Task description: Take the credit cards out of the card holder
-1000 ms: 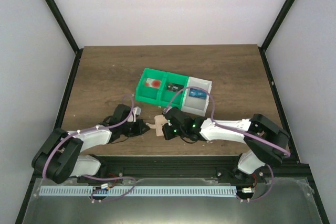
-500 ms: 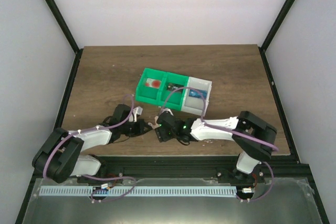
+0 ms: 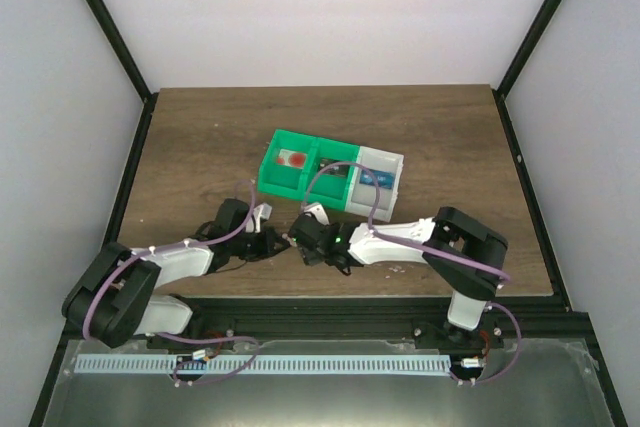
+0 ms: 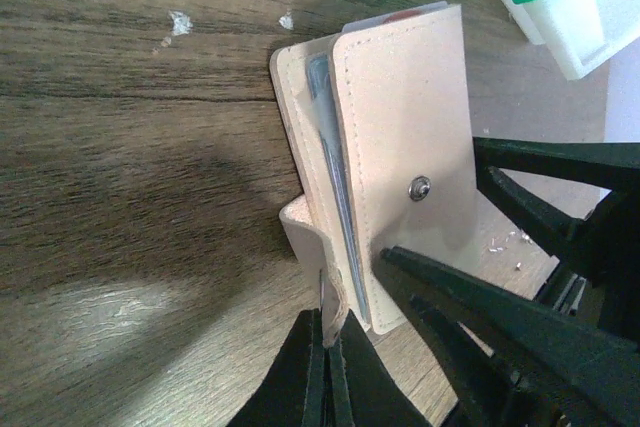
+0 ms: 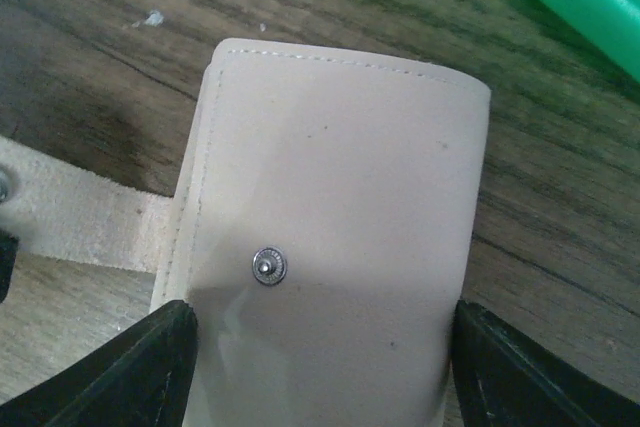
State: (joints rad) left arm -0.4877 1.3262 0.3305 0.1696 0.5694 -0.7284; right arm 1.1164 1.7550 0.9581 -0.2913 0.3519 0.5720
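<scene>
Left claw (image 4: 325, 352) clamped the card holder (image 5: 330, 177) by its strap (image 4: 303, 232) as the right claw (image 5: 325, 347), wide open astride it, needed a square, firm close.

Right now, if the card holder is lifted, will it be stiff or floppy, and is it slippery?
The card holder should be fairly stiff: card edges show packed inside it. Its strap looks thin and soft, so it likely bends where the left pincer pinches it. The matte surface probably won't slip easily.
</scene>
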